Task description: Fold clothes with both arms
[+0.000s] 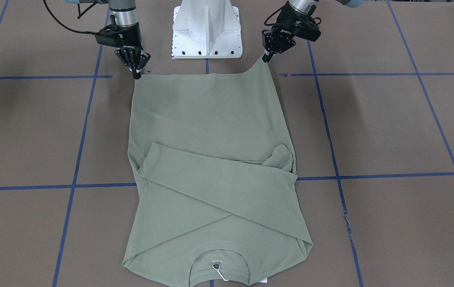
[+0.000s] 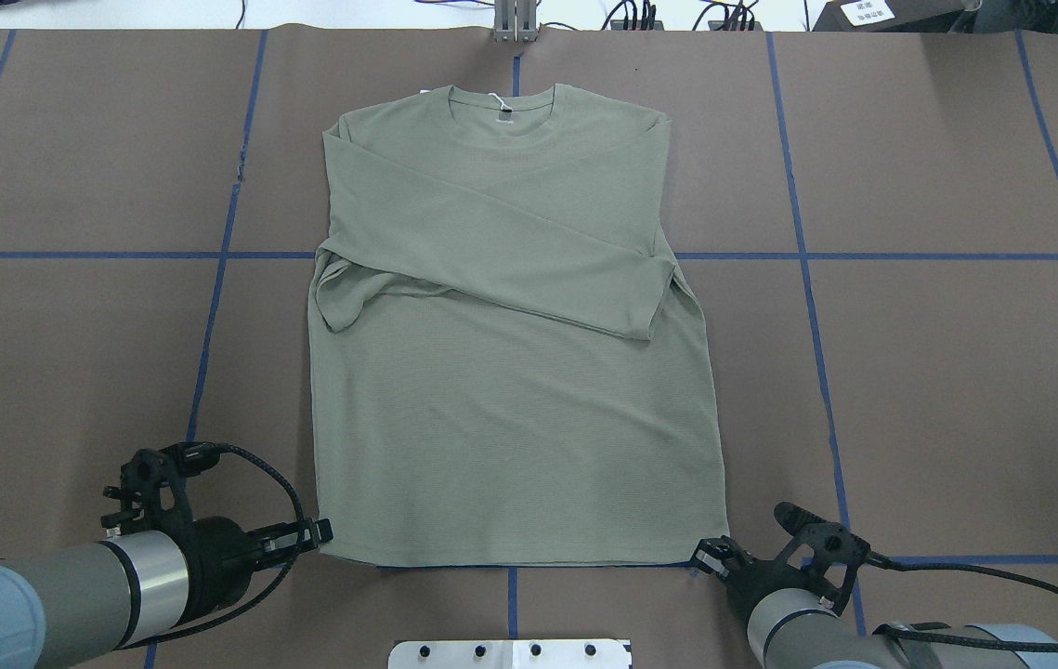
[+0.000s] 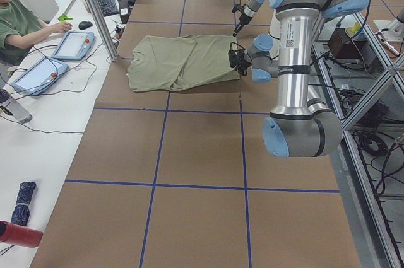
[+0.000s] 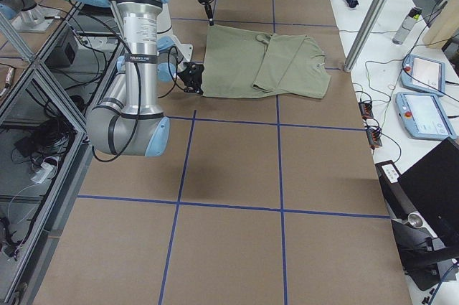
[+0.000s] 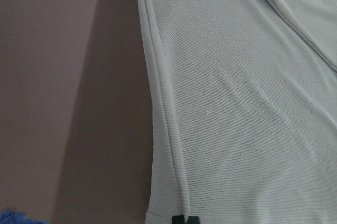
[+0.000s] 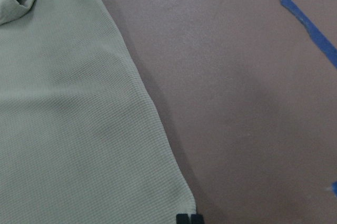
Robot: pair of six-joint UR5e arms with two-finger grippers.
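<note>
— Where's the shirt (image 2: 510, 418)?

— Flat in the middle of the bench (image 2: 956, 390), with the collar (image 2: 502, 100) at 12 o'clock from me and the hem (image 2: 510, 560) at 6. Both sleeves (image 2: 491, 269) lie crossed over the chest, so I judge the next fold is hem to collar.

— And your grip?

— My left fingers (image 1: 267, 56) are pinched together on the 7 o'clock hem corner, which peaks up off the bench a little. My right fingers (image 1: 136, 71) are together at the 5 o'clock corner. I take them to be clamped on it too, though the cloth lies flatter there.

— Why the corners?

— Holding both keeps the hem taut and square, so it should travel as one edge, not sag in the middle.

— The surface?

— Matte brown, gridded with blue tape (image 2: 909, 255). The knit may drag on it.

— The room?

— A white pedestal (image 1: 207, 32) stands between my arms at 6. Past the collar, about 1 o'clock, a person (image 3: 22, 25) sits with tablets (image 3: 72, 44).
</note>
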